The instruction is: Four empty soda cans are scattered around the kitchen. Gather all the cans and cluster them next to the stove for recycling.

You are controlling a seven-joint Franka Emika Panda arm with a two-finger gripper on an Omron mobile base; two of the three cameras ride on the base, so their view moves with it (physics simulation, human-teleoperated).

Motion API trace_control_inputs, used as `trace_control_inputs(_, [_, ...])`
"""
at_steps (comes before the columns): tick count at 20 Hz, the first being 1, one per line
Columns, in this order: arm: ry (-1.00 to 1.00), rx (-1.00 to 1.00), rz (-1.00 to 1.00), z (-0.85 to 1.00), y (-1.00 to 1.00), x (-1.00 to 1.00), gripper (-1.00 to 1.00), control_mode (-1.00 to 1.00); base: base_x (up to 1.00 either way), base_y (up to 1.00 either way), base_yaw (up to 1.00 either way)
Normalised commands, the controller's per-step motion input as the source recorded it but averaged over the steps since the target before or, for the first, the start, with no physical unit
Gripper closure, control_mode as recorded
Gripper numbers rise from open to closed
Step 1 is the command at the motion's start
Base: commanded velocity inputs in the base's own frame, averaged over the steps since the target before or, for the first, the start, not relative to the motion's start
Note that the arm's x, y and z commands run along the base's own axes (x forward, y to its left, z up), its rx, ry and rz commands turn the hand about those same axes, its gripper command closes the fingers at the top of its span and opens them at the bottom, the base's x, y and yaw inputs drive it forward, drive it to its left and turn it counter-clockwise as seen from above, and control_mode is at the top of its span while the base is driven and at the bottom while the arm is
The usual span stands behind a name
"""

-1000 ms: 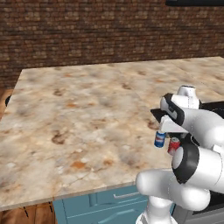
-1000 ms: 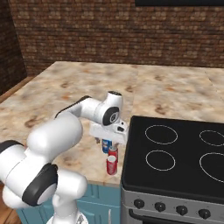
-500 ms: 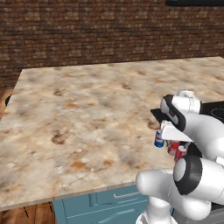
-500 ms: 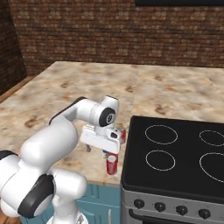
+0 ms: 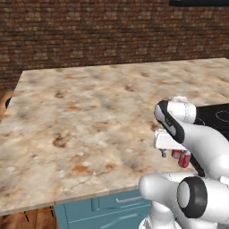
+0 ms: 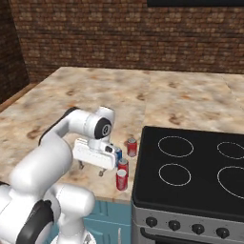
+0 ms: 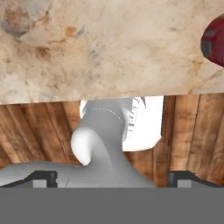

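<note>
Cans are gathered just left of the stove [image 6: 190, 190], on the marble counter [image 6: 95, 95] right by its black glass edge: a red can [image 6: 132, 147] toward the back, a blue can [image 6: 117, 153] beside it and half hidden behind the hand, another red can [image 6: 123, 165] closer to the front, and a third red can [image 6: 121, 179] nearest the counter's front edge. That looks like all four, tightly clustered, so by my read the gathering is about finished. The gripper [image 6: 90, 170] hangs low over the counter a touch further from the stove than the cans, fingers spread wide and holding nothing; in the hand view the two dark tips sit far apart at the bottom corners, with one dark red can [image 7: 214, 41] at the edge. From the left base view a red can [image 5: 181, 158] peeks out under the wrist near the stove's corner. Handling-wise, empty cans should be feather-light, thin-walled and slick, easy to dent or tip; best taken around the mid-body with a gentle squeeze, kept upright. The risk now is a nudge from the hand toppling the close-packed group.
</note>
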Motion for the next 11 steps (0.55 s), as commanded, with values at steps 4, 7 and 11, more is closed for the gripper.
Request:
trace_control_inputs(4, [-0.06,-0.01,0.11,-0.06,0.29,-0.38,-1.00,-1.00,0.00,0.00,0.00])
trace_control_inputs(7, [-0.14,-0.04,0.17,-0.08,0.25,-0.50,-1.00,-1.00,0.00,0.00,0.00])
trace_control_inputs(11, [-0.13,-0.04,0.13,-0.05,0.25,-0.47,-1.00,-1.00,0.00,0.00,0.00])
